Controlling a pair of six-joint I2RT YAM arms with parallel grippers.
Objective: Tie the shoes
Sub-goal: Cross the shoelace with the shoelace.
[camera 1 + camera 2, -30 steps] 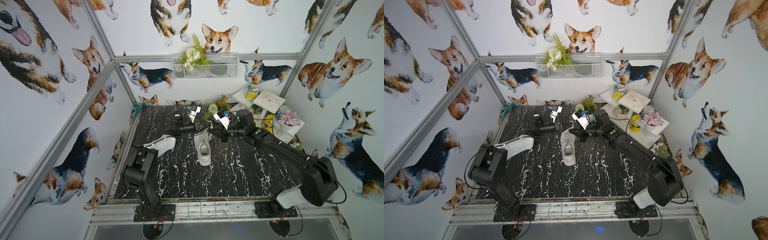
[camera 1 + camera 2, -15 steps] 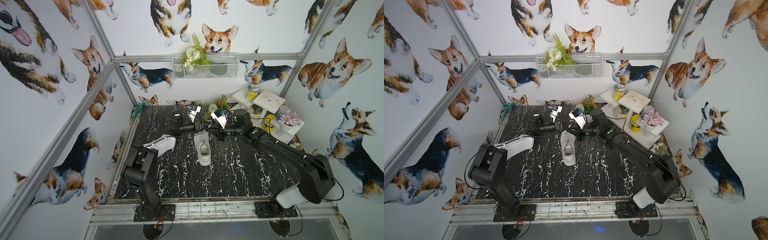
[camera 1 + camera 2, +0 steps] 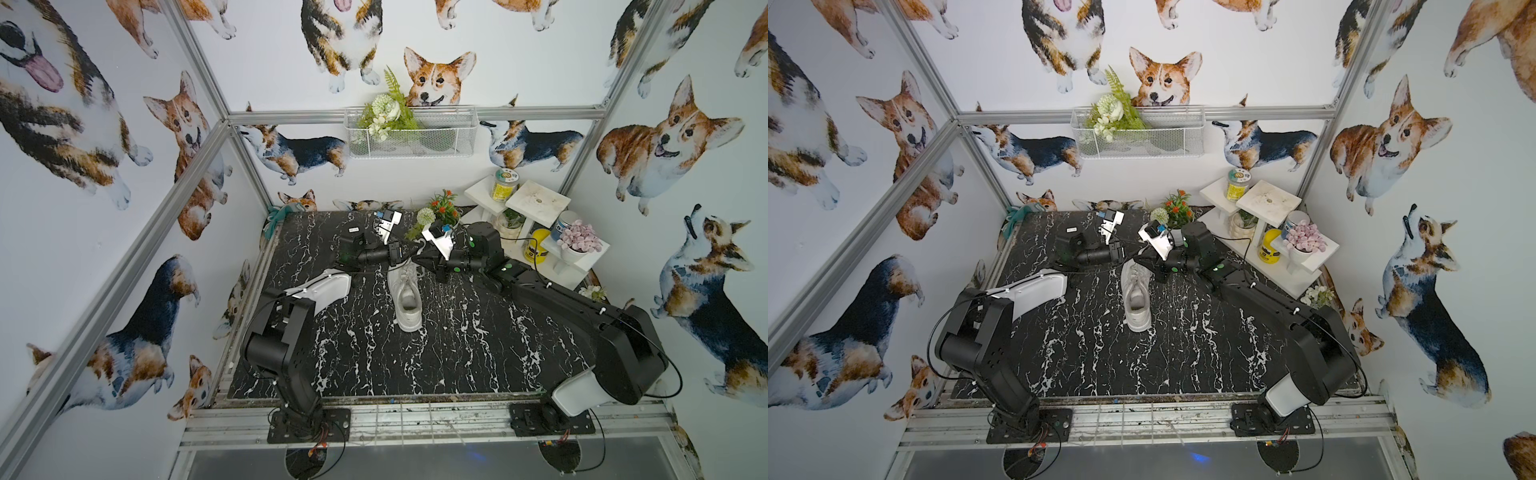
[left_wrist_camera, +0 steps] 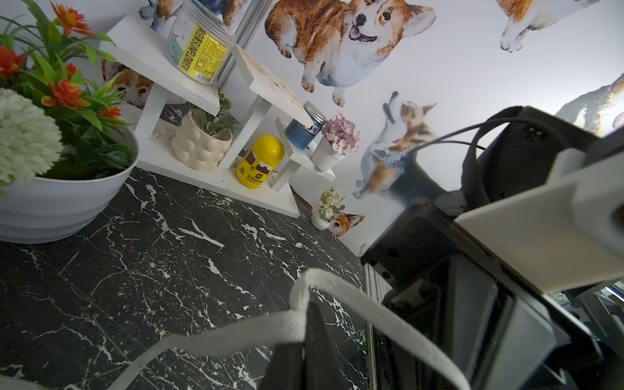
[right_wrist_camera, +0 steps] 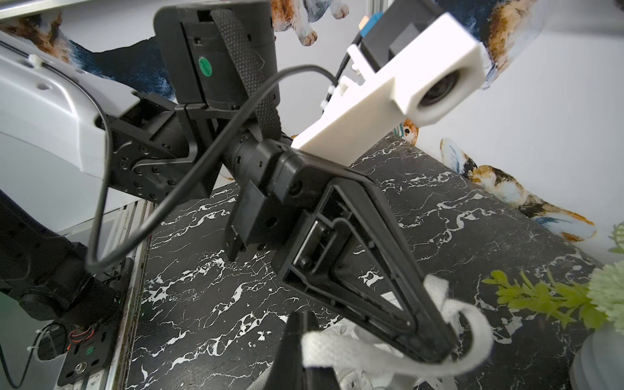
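Note:
The white shoe [image 3: 408, 305] [image 3: 1137, 305] lies mid-table in both top views, heel toward the front edge. Both grippers meet just above its far, laced end. My left gripper [image 3: 409, 254] [image 4: 309, 304] is shut on a flat white lace [image 4: 236, 334] that loops over its tip. My right gripper [image 3: 420, 261] [image 5: 301, 320] is shut on a lace [image 5: 354, 358] too. That strand runs on behind the left gripper's black fingers [image 5: 388, 270], where more lace bunches at the tip. The toe of the shoe is hidden under the grippers.
A white bowl of flowers [image 4: 60, 202] stands at the back, close to the grippers. A white stepped shelf [image 3: 536, 203] with jars and small pots fills the back right corner. A wire basket [image 3: 411, 133] hangs on the back wall.
The right arm has shifted slightly left, toward the left gripper. The left arm and the shoe have stayed put, and both grippers remain shut.

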